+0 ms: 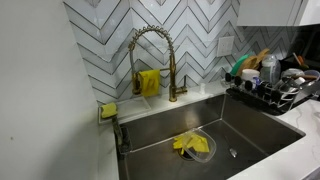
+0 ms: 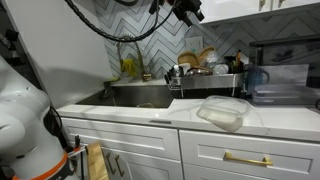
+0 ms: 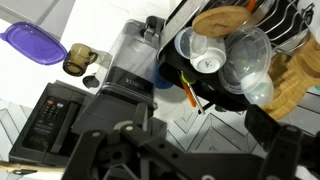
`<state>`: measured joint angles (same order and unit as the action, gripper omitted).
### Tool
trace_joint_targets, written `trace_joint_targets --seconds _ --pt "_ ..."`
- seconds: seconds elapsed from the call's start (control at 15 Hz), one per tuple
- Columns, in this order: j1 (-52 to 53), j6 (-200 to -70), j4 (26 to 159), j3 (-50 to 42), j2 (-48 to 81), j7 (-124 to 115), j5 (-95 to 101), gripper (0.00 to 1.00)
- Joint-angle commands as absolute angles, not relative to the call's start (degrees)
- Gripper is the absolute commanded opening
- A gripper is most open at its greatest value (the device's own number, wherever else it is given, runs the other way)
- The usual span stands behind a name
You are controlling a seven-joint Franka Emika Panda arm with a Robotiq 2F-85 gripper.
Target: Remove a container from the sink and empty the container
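Your gripper [image 2: 190, 12] hangs wide open and empty, high above; the small clear round plastic container [image 1: 196, 145] lies far below in the deep grey steel sink [image 1: 265, 135]

Grey steel sink [image 1: 255, 135] — yellow cloth [image 1: 190, 145] on clear container [image 1: 200, 143]; brass faucet [image 1: 150, 50]; grey-white chevron tiles [image 1: 200, 35]; black rack [image 1: 275, 95]; white cabinets [image 2: 200, 155] — purple lid [image 3: 32, 42].
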<state>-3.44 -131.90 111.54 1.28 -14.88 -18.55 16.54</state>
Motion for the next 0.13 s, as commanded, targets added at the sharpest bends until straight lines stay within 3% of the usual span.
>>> trace_joint_targets --seconds 0.0,0.07 --pt "-3.96 -131.75 111.3 1.91 -14.84 -18.37 16.2 1.0" --pt "-3.94 -131.75 111.28 1.99 -14.85 -18.39 16.17 1.0"
